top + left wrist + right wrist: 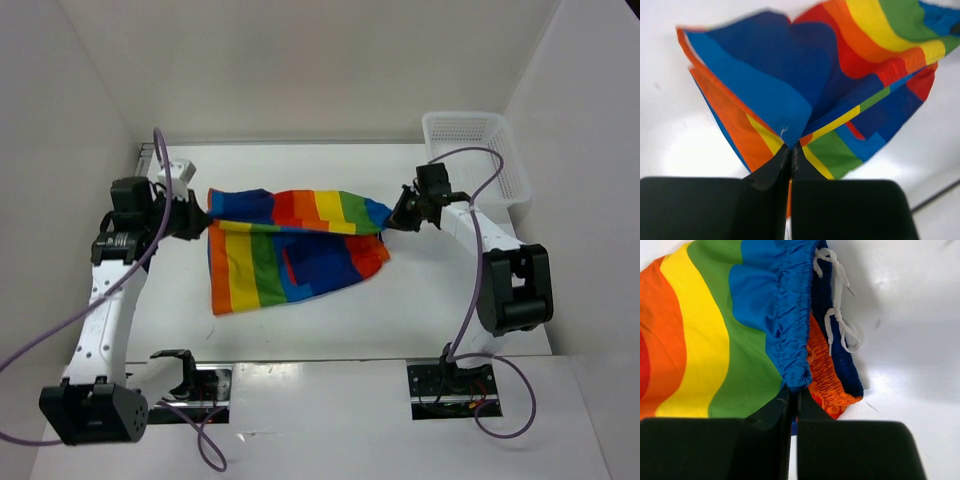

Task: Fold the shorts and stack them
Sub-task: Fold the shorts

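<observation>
Left gripper (pixel 197 222) is closed tight on the blue fabric at one end of the shorts (pixel 290 250). At the other end the right gripper (pixel 398 217) pinches the gathered blue waistband (pixel 790 315). Stretched between them, the shorts span the middle of the desk (pixel 330 335), with the lower part draped on its surface. A white drawstring (pixel 836 315) hangs beside the waistband.

Striped shorts (pixel 290 255) taut between left hand (pixel 203 222), right hand (pixel 393 222)
</observation>
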Motion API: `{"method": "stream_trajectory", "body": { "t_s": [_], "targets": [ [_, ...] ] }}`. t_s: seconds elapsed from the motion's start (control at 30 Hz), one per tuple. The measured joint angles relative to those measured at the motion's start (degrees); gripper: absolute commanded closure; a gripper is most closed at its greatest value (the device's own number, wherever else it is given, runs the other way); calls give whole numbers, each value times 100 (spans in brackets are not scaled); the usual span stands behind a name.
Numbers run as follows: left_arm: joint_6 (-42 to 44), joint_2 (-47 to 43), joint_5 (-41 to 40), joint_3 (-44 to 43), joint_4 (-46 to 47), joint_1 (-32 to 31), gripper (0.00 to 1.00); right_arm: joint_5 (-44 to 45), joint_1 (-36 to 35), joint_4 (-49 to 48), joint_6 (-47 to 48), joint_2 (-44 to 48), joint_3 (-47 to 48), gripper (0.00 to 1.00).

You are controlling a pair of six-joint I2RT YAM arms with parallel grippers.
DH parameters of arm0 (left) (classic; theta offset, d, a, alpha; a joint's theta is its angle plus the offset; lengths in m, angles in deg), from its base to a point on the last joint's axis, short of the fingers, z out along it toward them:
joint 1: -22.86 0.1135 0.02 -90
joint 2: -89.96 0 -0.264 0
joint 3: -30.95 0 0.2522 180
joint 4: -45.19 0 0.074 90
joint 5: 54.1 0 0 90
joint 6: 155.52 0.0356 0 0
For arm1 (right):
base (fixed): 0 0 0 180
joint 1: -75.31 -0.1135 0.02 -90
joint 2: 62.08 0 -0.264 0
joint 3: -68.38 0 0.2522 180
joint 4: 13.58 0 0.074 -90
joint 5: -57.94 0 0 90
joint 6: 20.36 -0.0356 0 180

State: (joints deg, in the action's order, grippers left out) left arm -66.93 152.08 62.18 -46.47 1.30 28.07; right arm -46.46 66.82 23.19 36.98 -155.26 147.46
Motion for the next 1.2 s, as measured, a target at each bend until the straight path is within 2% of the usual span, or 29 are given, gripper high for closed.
{"method": "stream_trajectory", "body": {
  "t_s": [0.13, 0.23, 0.27, 0.3, 0.33, 0.37, 0.4, 0.47, 0.57, 0.63, 0.67, 0.7, 0.77, 0.87, 1.0, 1.1, 1.17, 1.2],
  "targets": [
    [9, -850, -98, 935, -376, -48, 94, 22, 28, 92, 17, 459, -540, 99],
    [15, -1655, -236, 1537, -817, -52, 81, -28, 33, 94, -35, 962, -953, 84],
    [33, -1904, -271, 1655, -981, -52, 72, -59, 35, 101, -81, 1147, -1106, 66],
    [50, -2131, -315, 1755, -1126, -52, 39, -101, 39, 118, -131, 1353, -1296, 55],
    [107, -2352, -354, 1851, -1266, -52, 25, -140, 42, 142, -197, 1582, -1495, 46],
    [116, -2531, -369, 1939, -1366, -52, 21, -181, 50, 164, -247, 1812, -1707, 28],
    [109, -2726, -387, 2022, -1523, -52, 14, -240, 50, 264, -293, 2061, -1906, 20],
    [136, -2900, -385, 2107, -1705, -52, 10, -278, -35, 424, -417, 2323, -2094, 15],
    [122, -2767, -365, 2181, -1794, -52, 12, -297, -243, 501, -518, 2343, -2111, 16],
    [129, -2557, -352, 2229, -1810, -52, 22, -243, -317, 546, -566, 2341, -2111, 26],
    [114, -2476, -350, 2260, -1827, -52, 35, -208, -319, 564, -608, 2341, -2111, 31],
    [118, -2391, -341, 2319, -1840, -52, 37, -157, -321, 579, -660, 2341, -2111, 41],
    [120, -2210, -332, 2487, -1860, -52, 37, -50, -321, 590, -774, 2341, -2111, 43],
    [131, -1836, -251, 2835, -1864, -52, 26, 118, -321, 595, -946, 2328, -2111, 37],
    [116, -1211, -155, 3152, -1757, -52, 26, 326, -321, 533, -1043, 2068, -2111, 37],
    [118, -1060, -122, 3233, -1731, -52, 26, 417, -321, 422, -1093, 1641, -2107, 37],
    [116, -1051, -92, 3233, -1665, -52, 26, 472, -321, 317, -1099, 1381, -2107, 42],
    [118, -1040, -83, 3233, -1637, -52, 33, 487, -321, 271, -1097, 1285, -2107, 44]
  ]
}}
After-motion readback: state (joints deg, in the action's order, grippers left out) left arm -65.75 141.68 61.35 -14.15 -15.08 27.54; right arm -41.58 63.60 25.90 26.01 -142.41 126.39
